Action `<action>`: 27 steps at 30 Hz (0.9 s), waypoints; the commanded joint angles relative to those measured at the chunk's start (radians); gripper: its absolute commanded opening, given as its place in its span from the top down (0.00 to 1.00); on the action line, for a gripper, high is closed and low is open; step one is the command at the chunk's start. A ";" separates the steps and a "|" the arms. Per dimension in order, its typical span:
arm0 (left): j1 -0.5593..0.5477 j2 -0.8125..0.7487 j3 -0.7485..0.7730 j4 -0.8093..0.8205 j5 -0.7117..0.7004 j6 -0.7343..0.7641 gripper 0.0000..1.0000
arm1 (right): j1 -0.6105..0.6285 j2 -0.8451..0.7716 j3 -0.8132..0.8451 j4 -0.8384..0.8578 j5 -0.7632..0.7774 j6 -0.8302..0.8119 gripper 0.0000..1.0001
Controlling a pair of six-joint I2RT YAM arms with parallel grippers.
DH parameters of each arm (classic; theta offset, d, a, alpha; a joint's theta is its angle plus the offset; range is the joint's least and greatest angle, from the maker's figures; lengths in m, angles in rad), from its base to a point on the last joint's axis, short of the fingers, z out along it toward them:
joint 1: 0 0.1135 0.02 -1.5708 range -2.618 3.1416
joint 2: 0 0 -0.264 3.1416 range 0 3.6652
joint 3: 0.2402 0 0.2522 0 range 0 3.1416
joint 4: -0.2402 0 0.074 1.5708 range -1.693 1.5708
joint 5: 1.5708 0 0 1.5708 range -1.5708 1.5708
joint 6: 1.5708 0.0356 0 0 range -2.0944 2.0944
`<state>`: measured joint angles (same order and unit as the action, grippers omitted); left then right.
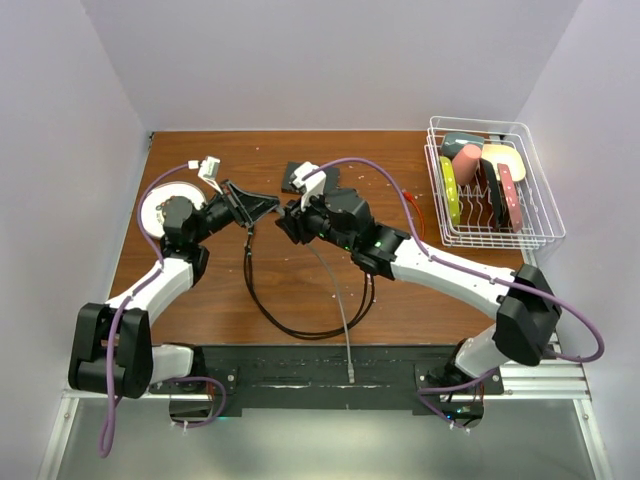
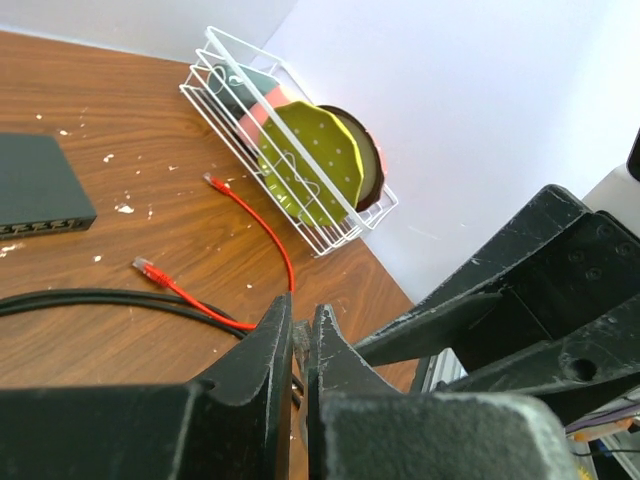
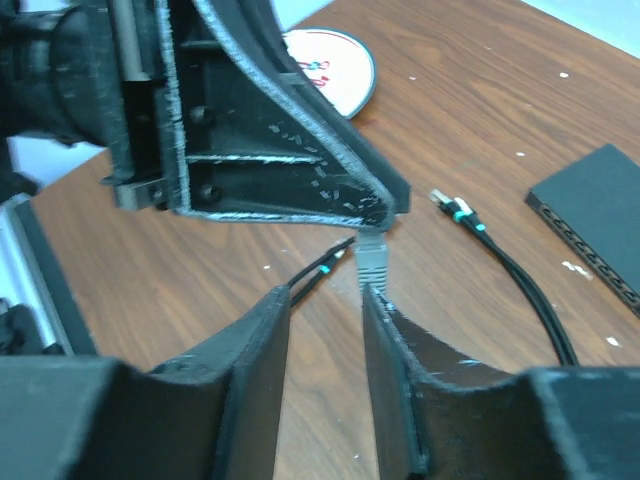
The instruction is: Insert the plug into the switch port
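Grey cable plug (image 3: 372,262) sits pinched in the left pincer's (image 2: 303,335) tips, at the right pincer's (image 3: 325,300) spread fingertips; flat black rectangular switch box (image 3: 598,215) lies apart on the wooden surface (image 3: 480,110).

Bright even light, soft shadows, blurred foregrounds

Grey plug (image 3: 373,258) upright, aloft; black switch (image 2: 35,180) flat, well apart.

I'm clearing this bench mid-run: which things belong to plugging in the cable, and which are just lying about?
Job: grey cable plug, shut in the left pincer; flat black rectangular switch box; open right pincer near the plug.
Lying about: thin red cable; black cable loop; white wire rack holding coloured plates; white round disc.
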<state>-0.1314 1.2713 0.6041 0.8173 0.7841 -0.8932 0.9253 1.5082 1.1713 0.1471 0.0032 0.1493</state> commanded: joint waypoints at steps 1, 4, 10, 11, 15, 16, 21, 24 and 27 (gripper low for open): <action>-0.002 -0.030 0.039 -0.030 -0.022 0.037 1.00 | 0.006 0.035 0.071 -0.007 0.080 -0.022 0.64; -0.002 -0.029 0.031 -0.007 -0.019 0.022 1.00 | 0.007 0.040 0.074 -0.011 0.105 -0.025 0.64; -0.002 -0.035 0.033 -0.006 -0.014 0.020 1.00 | 0.009 0.056 0.077 -0.006 0.129 -0.017 0.65; -0.002 -0.033 0.031 -0.006 -0.013 0.020 1.00 | 0.009 0.060 0.077 -0.001 0.135 -0.014 0.66; -0.002 -0.035 0.031 -0.004 -0.009 0.020 1.00 | 0.010 0.067 0.074 0.011 0.130 -0.005 0.67; -0.002 -0.035 0.031 -0.004 -0.009 0.020 1.00 | 0.012 0.070 0.079 0.014 0.127 -0.007 0.67; -0.002 -0.035 0.033 -0.004 -0.006 0.022 1.00 | 0.012 0.080 0.080 0.023 0.136 0.003 0.69; -0.002 -0.035 0.033 -0.001 -0.002 0.020 1.00 | 0.012 0.089 0.085 0.026 0.138 0.007 0.73; -0.002 -0.038 0.033 -0.001 0.001 0.020 1.00 | 0.012 0.096 0.090 0.029 0.156 0.018 0.81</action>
<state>-0.1314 1.2617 0.6041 0.7841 0.7708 -0.8783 0.9314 1.5921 1.2133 0.1326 0.1158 0.1493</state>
